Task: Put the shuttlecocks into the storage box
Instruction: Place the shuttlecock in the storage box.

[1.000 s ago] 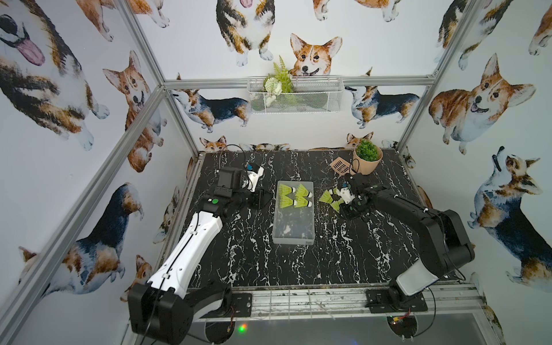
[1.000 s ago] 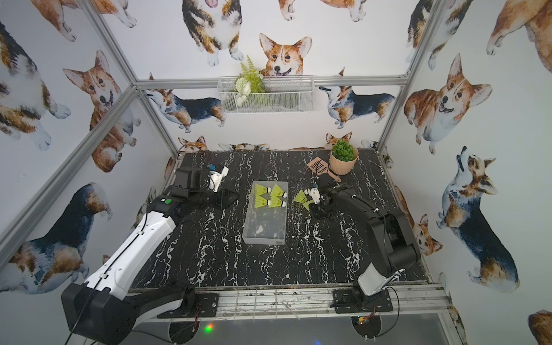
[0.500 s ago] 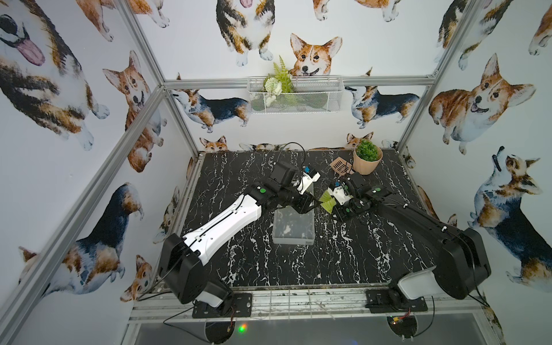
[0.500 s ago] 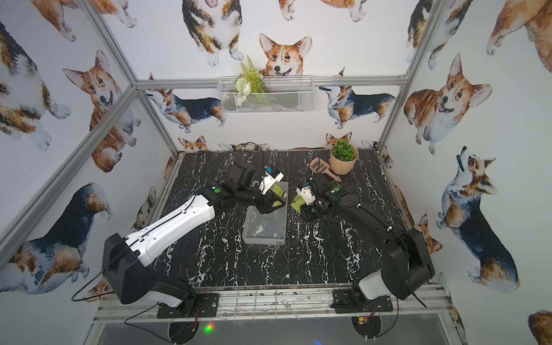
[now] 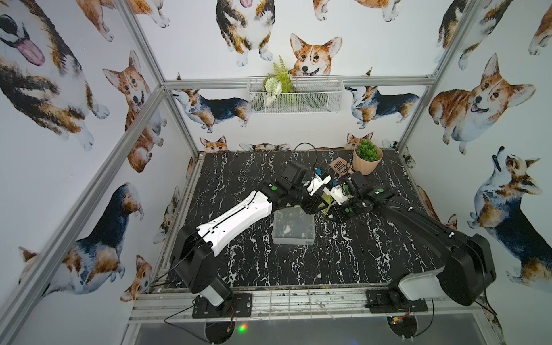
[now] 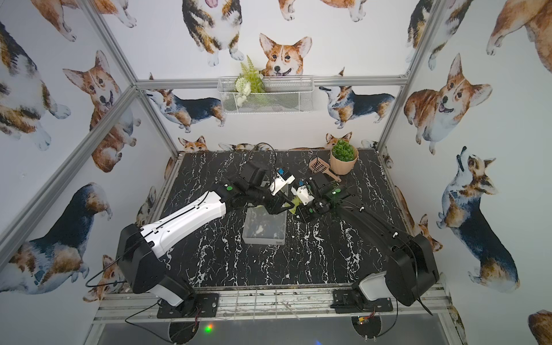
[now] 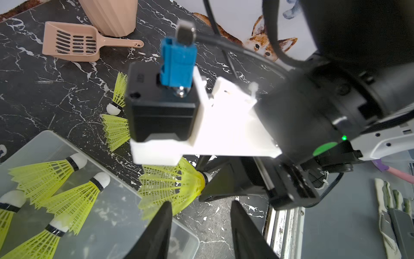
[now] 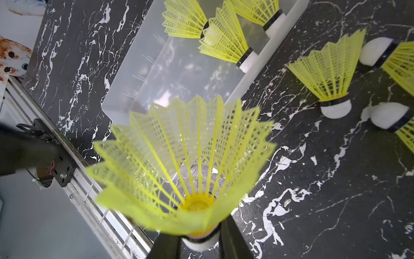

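My right gripper point(image 8: 199, 244) is shut on the white tip of a yellow-green shuttlecock point(image 8: 183, 157), its skirt pointing away from the jaws, just off the long side of the storage box point(image 8: 179, 74). My left gripper point(image 7: 201, 203) stands open and empty, close to that held shuttlecock point(image 7: 170, 186); one fingertip overlaps its skirt. Several shuttlecocks point(image 7: 44, 172) lie in the far end of the translucent box point(image 7: 125, 201). Others lie on the table beside it point(image 8: 329, 74) point(image 7: 116, 132). In both top views the left arm hides the box's point(image 5: 294, 228) far half.
A pink slotted scoop point(image 7: 71, 42) and a beige pot with a green plant point(image 5: 366, 155) stand at the back right. A white wire basket point(image 5: 294, 94) hangs on the back wall. The table's metal front rail point(image 7: 282, 224) runs well away from both grippers.
My left arm has swung from the table's left side across the box to meet the right gripper. My right gripper has lifted a shuttlecock off the table and brought it toward the box.
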You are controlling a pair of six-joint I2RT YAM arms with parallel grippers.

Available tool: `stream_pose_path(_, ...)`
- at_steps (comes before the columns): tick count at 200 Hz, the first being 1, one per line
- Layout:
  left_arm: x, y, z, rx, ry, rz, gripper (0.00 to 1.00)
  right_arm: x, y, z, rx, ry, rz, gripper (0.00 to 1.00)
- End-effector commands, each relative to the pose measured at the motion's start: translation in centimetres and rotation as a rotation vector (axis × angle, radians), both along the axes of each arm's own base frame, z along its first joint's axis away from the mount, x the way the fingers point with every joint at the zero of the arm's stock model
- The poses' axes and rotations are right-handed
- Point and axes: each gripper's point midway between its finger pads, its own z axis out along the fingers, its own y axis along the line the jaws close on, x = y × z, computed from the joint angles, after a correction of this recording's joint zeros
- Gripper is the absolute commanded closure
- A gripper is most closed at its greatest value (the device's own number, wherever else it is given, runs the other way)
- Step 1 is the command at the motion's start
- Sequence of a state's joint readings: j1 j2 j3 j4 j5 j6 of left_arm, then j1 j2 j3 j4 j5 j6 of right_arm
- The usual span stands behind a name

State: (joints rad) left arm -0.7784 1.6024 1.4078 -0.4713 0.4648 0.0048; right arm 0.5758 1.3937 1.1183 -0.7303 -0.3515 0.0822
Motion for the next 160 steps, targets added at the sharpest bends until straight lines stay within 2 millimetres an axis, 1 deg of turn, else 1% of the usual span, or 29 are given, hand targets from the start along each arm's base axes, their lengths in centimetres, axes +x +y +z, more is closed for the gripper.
stream_pose_path(1,0.2,-0.1,-0.3,0.006,-0.016,-0.006,0.54,-0.7,0.3,0.5,0.026,0.014,0.018,0.74)
stream_pose_path(31,0.4,-0.4,-1.0,0.005,-0.001,-0.007,0.55,-0.8,0.3,0.7,0.029,0.01,0.022,0.74)
stream_pose_path(53,0.5,-0.5,-1.0,-0.018,0.012,-0.005,0.57,-0.9,0.2,0.7,0.027,0.011,0.022,0.74)
stream_pose_path(83,0.5,-0.5,-1.3,-0.025,0.033,-0.011,0.63,-0.9,0.0,0.6,0.019,0.004,0.018,0.74)
stream_pose_path(122,0.5,-0.3,-1.4,-0.028,0.043,-0.01,0.82,-0.8,-0.1,0.6,0.015,0.0,0.015,0.74)
stream_pose_path(147,0.6,-0.2,-1.5,-0.031,0.051,-0.009,1.0,-0.7,-0.2,0.7,0.012,-0.009,0.008,0.73)
stream_pose_path(160,0.5,-0.2,-1.4,-0.036,0.054,-0.007,1.0,-0.7,-0.3,0.6,0.005,-0.011,0.004,0.71)
